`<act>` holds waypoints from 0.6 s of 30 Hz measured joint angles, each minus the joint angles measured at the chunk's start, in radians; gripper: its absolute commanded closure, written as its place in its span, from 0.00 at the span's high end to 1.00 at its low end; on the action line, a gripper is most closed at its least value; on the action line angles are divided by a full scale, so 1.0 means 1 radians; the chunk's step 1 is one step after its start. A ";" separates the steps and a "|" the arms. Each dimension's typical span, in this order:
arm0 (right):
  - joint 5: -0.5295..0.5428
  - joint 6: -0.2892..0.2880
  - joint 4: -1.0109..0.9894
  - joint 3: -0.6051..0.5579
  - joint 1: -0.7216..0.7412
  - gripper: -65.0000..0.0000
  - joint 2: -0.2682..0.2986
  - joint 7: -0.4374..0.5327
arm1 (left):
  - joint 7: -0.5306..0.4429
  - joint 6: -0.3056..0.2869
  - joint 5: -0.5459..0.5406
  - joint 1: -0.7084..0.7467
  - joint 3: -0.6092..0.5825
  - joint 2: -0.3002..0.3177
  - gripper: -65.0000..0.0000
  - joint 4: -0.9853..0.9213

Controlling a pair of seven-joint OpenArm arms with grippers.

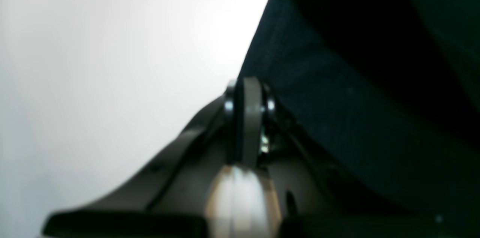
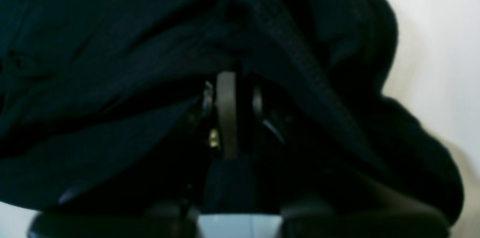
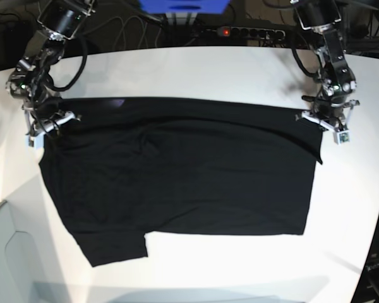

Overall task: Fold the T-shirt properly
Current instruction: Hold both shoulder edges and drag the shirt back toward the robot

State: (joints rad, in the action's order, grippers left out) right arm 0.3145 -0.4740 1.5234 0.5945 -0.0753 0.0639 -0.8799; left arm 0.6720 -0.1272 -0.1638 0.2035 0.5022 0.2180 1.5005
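The black T-shirt (image 3: pixel 177 170) lies spread wide on the white table (image 3: pixel 208 69), with a sleeve (image 3: pixel 117 243) sticking out at its near left. My left gripper (image 3: pixel 317 117) is at the shirt's far right corner, shut on the fabric edge. In the left wrist view the closed left gripper (image 1: pixel 247 84) pinches the hem of the T-shirt (image 1: pixel 337 99). My right gripper (image 3: pixel 49 124) is shut on the shirt's far left corner. In the right wrist view bunched T-shirt cloth (image 2: pixel 112 62) lies behind and beside the right gripper (image 2: pixel 227 77).
A blue box (image 3: pixel 183 6), a power strip (image 3: pixel 240 30) and cables (image 3: pixel 114 25) lie beyond the table's far edge. The table's right edge (image 3: pixel 376 208) runs close to the left arm. White tabletop shows in front of the shirt (image 3: pixel 240 265).
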 measured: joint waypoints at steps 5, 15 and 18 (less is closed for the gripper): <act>0.018 0.000 0.006 0.000 -0.029 0.06 0.007 0.015 | -0.001 0.000 0.000 0.071 0.001 -0.002 0.04 0.055; 0.039 0.000 0.014 0.005 -0.081 0.06 0.026 0.035 | 0.019 0.000 0.003 0.187 0.001 -0.005 0.04 0.154; 0.046 0.000 0.015 0.007 -0.095 0.06 0.028 0.042 | 0.008 0.000 0.002 0.207 0.000 -0.005 0.04 0.158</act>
State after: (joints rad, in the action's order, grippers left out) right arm 0.3603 -0.4740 1.5383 0.6018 -0.1707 0.0921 -0.8383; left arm 0.6800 -0.1276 -0.1616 0.4103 0.5026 0.2131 1.6585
